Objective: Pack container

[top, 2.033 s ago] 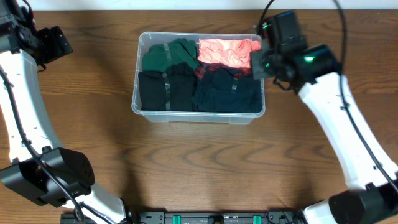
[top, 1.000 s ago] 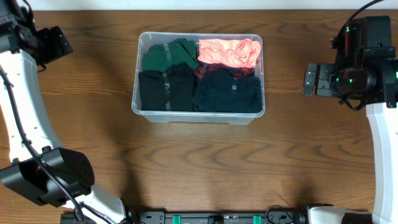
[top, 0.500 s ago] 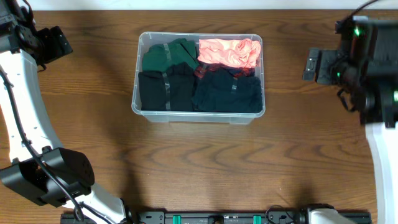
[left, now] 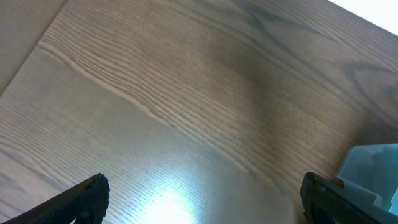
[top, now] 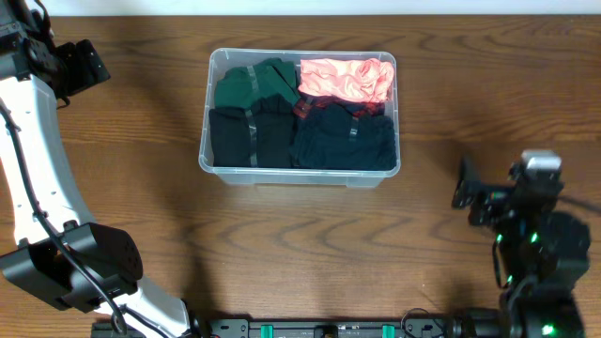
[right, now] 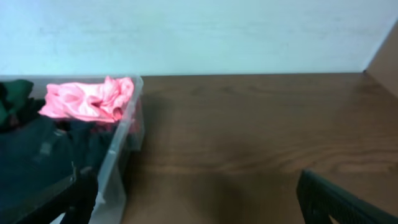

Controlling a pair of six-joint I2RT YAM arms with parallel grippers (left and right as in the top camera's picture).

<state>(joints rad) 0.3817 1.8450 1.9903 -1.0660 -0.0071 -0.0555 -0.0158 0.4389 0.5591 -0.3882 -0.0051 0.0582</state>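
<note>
The container, a clear plastic bin, stands in the middle of the table and holds folded clothes: green, black, dark navy and a crumpled pink piece. My left gripper hangs open far to the left of the bin; in the left wrist view its fingers frame bare wood and only a corner of the container shows. My right gripper is open, high over the table, to the right of and nearer than the bin. The right wrist view shows the container wall and pink cloth at the left.
Brown wooden table all round the bin. A pale wall rises behind the table's far edge. The left arm's white link runs down the left side; the right arm's base fills the lower right corner.
The right arm has drawn back from the bin's right end, swung out to the right, then moved to the near right of the table, opening. The left arm has not moved.
</note>
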